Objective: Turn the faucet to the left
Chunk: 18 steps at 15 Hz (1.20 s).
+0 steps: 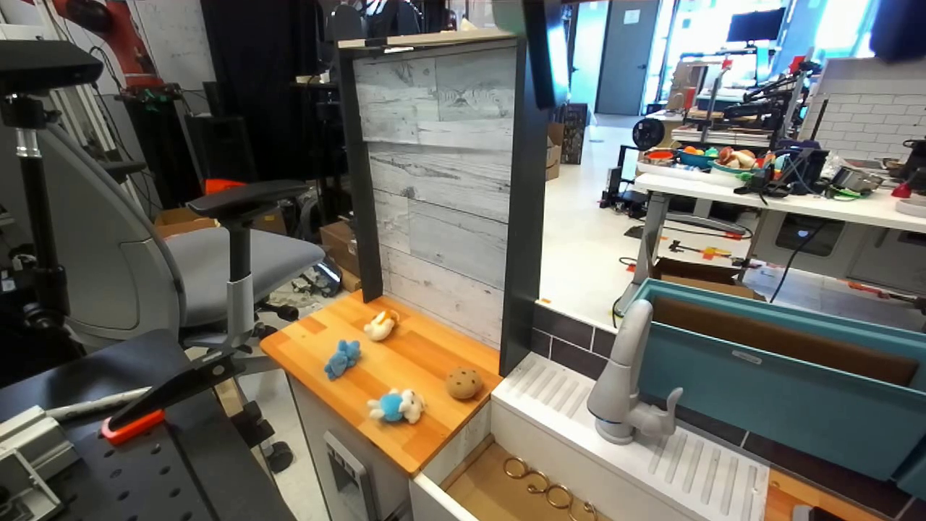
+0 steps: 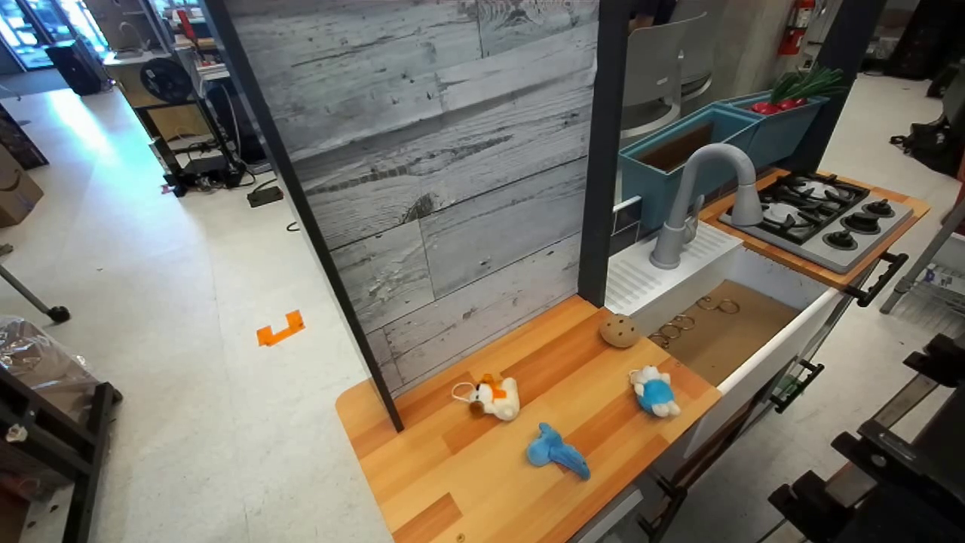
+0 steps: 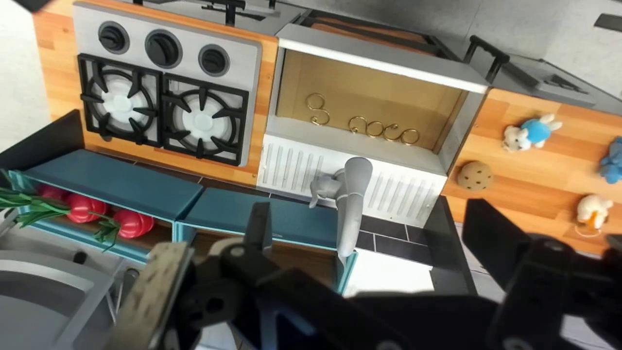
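Note:
The grey faucet (image 1: pixel 626 362) stands upright on the white ribbed sink ledge, with a small curled handle at its base. In an exterior view the faucet (image 2: pixel 682 207) shows its full gooseneck, with the spout end over the sink side. In the wrist view the faucet (image 3: pixel 351 209) is seen from above, spout pointing toward the sink basin. My gripper (image 3: pixel 369 208) is open and empty, its dark fingers wide apart. In the wrist view the faucet appears between the fingers, nearer the left one, with no visible contact. The gripper cannot be made out clearly in either exterior view.
Teal planter boxes (image 1: pixel 781 405) stand directly behind the faucet. A tall dark-framed wood panel (image 2: pixel 467 173) rises beside the sink. Several plush toys and a cookie (image 3: pixel 475 176) lie on the wooden counter. A stove (image 3: pixel 165 87) is on the sink's other side. Gold rings lie in the basin.

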Motion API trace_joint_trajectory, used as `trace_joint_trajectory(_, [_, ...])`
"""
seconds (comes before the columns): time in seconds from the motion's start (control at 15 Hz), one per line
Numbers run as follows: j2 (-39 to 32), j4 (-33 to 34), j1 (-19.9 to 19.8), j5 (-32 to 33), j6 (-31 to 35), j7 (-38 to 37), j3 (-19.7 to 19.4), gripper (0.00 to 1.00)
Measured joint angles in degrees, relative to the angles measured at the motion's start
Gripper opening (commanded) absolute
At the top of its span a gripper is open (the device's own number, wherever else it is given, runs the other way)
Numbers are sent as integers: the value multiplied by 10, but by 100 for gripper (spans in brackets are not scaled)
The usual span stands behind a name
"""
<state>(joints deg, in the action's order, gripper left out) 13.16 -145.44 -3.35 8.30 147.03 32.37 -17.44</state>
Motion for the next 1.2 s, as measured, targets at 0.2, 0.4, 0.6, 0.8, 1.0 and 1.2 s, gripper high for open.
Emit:
trace_joint_trajectory(0.2, [-95,35,3,-20,52,-23,26,100])
trace_joint_trajectory(0.4, [-185,79,3,-16,67,-77,59,100])
trace_joint_trajectory(0.6, [-265,125,2,-14,71,-140,77,100])
trace_joint_trajectory(0.8, [-329,167,-4,-15,92,-189,79,100])
trace_joint_trajectory(1.0, [-374,192,-15,-16,121,-222,79,100])
trace_joint_trajectory(1.2, [-412,208,-19,-17,138,-242,81,100])
